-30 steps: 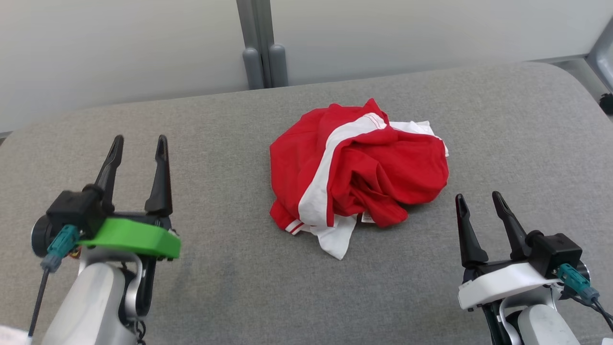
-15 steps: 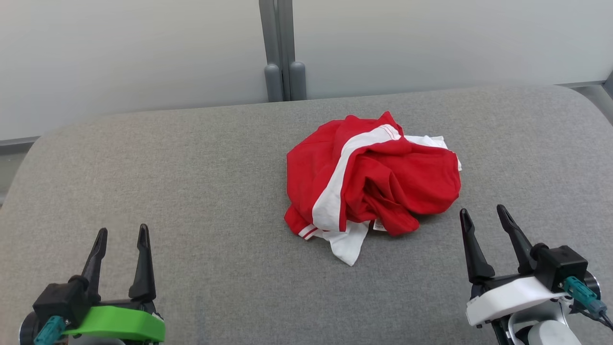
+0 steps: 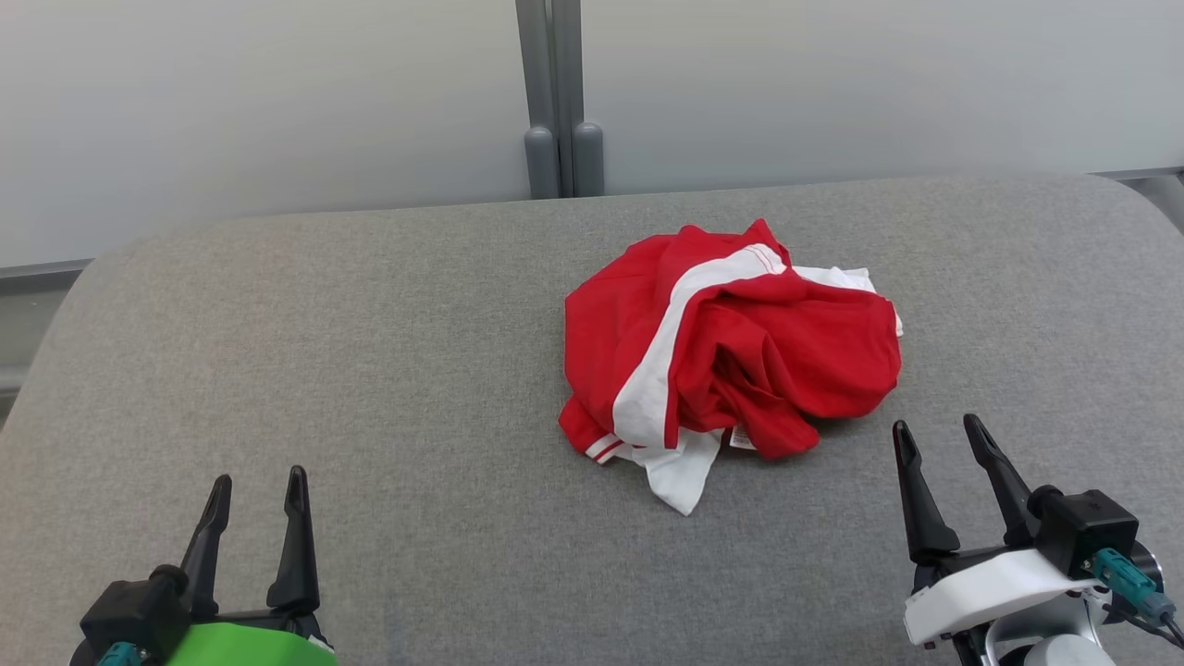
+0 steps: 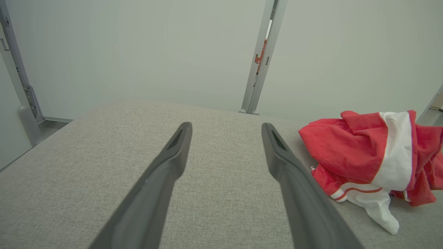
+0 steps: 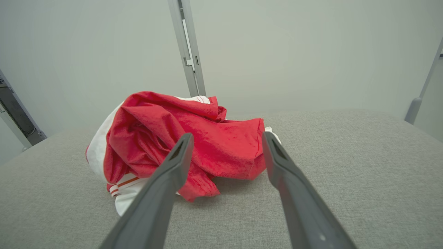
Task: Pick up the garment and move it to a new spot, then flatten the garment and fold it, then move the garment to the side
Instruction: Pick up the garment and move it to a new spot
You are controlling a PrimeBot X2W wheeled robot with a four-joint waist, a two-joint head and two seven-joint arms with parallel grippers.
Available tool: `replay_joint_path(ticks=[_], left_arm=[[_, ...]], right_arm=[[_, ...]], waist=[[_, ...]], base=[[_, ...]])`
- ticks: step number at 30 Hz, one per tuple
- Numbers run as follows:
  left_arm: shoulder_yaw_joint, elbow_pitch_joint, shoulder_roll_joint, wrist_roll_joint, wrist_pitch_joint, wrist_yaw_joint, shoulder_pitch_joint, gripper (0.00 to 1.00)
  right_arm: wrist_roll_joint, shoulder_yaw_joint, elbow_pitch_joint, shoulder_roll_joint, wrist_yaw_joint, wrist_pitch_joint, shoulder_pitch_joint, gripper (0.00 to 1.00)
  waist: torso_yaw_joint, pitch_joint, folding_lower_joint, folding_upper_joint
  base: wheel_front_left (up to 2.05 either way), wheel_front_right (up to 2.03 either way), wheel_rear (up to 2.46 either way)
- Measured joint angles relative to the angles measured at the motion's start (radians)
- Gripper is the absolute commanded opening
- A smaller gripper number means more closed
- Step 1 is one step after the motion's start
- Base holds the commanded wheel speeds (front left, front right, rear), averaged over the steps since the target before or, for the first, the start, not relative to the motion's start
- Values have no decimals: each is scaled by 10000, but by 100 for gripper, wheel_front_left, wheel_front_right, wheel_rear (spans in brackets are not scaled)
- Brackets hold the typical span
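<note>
My left end effector and my right end effector are both open, with the two fingers of each set apart, and they hold nothing. They hang well above the grey bench. The garment lies in a heap on the bench, a bit to my right of the middle and toward the far side. It is near my right end effector and well apart from my left one. I think it is soft, thin and light. It is not stiff at all, so it will sag and hang down when I lift it, and some parts may drag. It will not break. The cloth may be a little slippery, so I should pinch a thick bunch and not just one thin layer. A good place to grab is the puffy red fold on the side near my right end effector, or the top of the heap. The white corner that sticks out toward me is easy to reach too, but then the rest would dangle. The garment is bright red with a wide white band across it. One edge has thin red lines on white. A small tag peeks out low down. It is all crumpled, and I cannot tell which part is a sleeve.
</note>
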Motion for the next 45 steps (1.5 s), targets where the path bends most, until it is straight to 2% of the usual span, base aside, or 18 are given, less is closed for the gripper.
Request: replay_joint_path(ticks=[15, 21, 28, 34, 45], left_arm=[[326, 261, -280, 441, 0, -293, -130, 100], [-196, 508, -345, 598, 0, -349, -1205, 100], [-1396, 1028, -397, 616, 2, -384, -3057, 100], [-3055, 1572, -332, 341, 75, -393, -4490, 100], [-4974, 3231, -35, -360, 92, -395, -5547, 100]], right_arm=[[4, -56, 8, 33, -2, 29, 58, 100], [19, -21, 48, 67, 0, -2, 20, 100], [65, 50, 148, 138, 0, -90, -151, 100], [90, 46, 282, 198, 0, -205, -451, 100], [157, 123, 581, 290, 0, -447, -875, 100]], waist=[[-76, 35, 0, 0], [-129, 152, 0, 0], [-452, 418, 0, 0], [-873, 806, 0, 0], [-1838, 1431, 0, 0]], base=[[0, 0, 0], [0, 0, 0], [0, 0, 0], [0, 0, 0], [0, 0, 0]])
